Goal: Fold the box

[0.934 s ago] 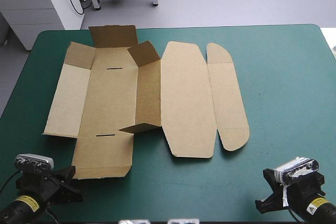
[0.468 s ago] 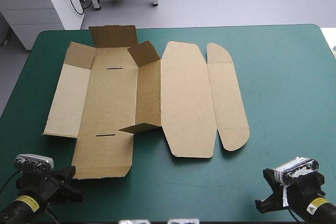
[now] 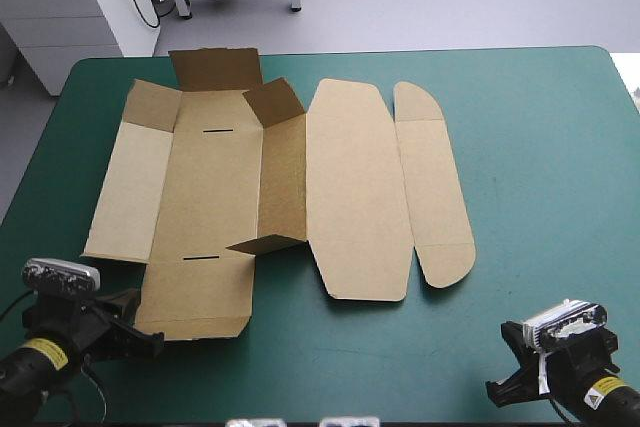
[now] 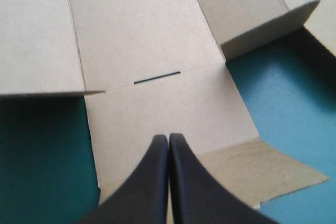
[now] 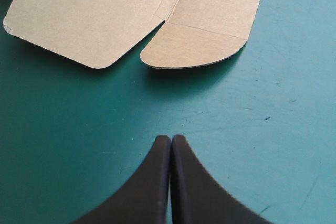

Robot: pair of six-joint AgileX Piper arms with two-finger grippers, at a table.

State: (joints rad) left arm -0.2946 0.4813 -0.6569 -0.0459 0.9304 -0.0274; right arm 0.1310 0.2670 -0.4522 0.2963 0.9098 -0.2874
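Observation:
The brown box [image 3: 210, 187] lies opened out on the left half of the table. One long wall [image 3: 283, 182] stands up, and small flaps rise at its far end. A wide panel [image 3: 355, 187] and a narrow strip with rounded ends [image 3: 435, 187] lie flat to its right. My left gripper [image 3: 140, 332] is shut at the box's near flap; in the left wrist view its tip [image 4: 168, 139] is over that flap [image 4: 168, 108], just short of a slot [image 4: 156, 77]. My right gripper [image 3: 497, 387] is shut and empty near the table's front right, with the strip's rounded end [image 5: 194, 45] well ahead of its tip [image 5: 171, 139].
Bare teal-green cover [image 3: 540, 167] stretches from the box to the table's right edge. A strip of cover [image 3: 330, 357] runs between the box and the front edge. The box's left panel [image 3: 125, 192] reaches close to the table's left edge.
My left arm has moved a little forward, toward the box's near flap. The box and my right arm have not moved.

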